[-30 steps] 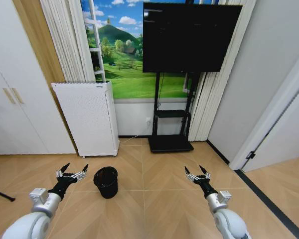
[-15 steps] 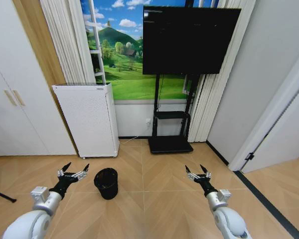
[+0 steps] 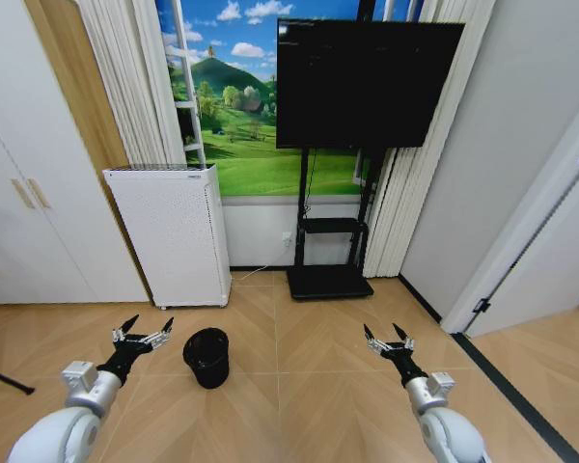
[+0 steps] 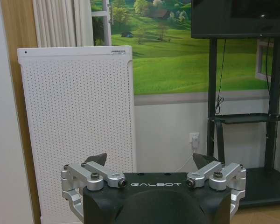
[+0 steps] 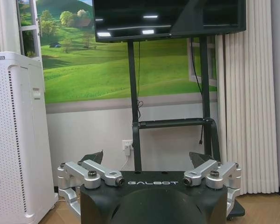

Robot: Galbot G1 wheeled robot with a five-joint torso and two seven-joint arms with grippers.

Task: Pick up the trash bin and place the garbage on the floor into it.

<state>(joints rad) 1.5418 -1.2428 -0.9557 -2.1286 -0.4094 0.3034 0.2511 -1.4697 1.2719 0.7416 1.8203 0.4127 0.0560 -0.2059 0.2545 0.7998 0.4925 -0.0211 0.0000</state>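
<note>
Hovering low, fingers spread, empty: left gripper | right gripper likewise apart, empty | trash bin upright on wood floor, just beside left gripper, before white perforated appliance

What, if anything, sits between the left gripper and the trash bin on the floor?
Nothing visible. In the head view the left gripper, jaws open, hovers beside the trash bin, with bare wooden floor between them. The white perforated appliance stands behind the bin, against the wall.
</note>
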